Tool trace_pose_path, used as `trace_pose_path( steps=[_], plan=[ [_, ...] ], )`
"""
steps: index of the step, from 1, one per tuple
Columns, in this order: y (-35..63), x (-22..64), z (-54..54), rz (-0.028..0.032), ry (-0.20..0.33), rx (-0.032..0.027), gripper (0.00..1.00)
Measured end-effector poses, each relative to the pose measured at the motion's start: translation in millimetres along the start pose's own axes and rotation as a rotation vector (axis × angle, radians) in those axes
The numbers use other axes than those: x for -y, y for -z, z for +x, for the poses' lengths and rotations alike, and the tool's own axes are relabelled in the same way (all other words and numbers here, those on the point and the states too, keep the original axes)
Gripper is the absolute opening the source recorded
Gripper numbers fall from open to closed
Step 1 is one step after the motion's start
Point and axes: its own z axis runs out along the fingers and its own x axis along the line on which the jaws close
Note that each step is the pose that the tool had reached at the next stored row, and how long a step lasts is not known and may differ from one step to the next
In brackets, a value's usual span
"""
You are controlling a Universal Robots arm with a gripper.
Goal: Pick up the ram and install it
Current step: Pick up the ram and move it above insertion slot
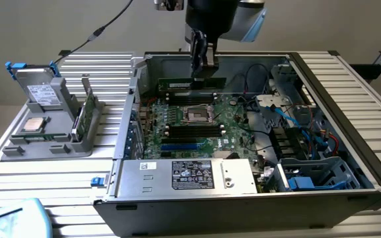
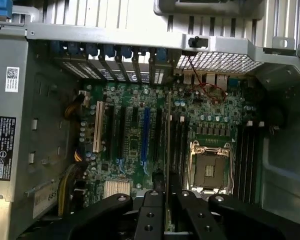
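The ram (image 1: 192,83) is a long green stick with dark chips, held level above the far part of the motherboard (image 1: 227,139) inside the open computer case. My gripper (image 1: 202,73) comes down from above and is shut on its upper edge, near the middle of its length. In the wrist view the ram (image 2: 168,140) shows edge-on as a thin line running out from between my fingers (image 2: 150,212), over the dark memory slots (image 2: 179,145) beside the processor socket (image 2: 209,167).
A grey holder (image 1: 58,144) on the exterior view's left carries a silver hard drive (image 1: 41,91) with blue tabs and a square processor chip (image 1: 33,125). The power supply (image 1: 190,176) sits at the case's near side. Cables and drive bays (image 1: 309,148) crowd the exterior view's right.
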Motion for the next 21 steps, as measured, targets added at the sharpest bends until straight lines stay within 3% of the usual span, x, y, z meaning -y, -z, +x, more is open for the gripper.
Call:
trace_pose_path(
  steps=[4,10,21],
  plan=[
    [-5.8,12.6,-6.2,-0.0001,0.000,0.0000,0.14],
    [-16.6,14.7,-17.4,0.0000,-0.005,0.0005,0.14],
    [-35.8,19.6,-24.6,-0.0001,-0.042,0.0047,0.14]
  ],
)
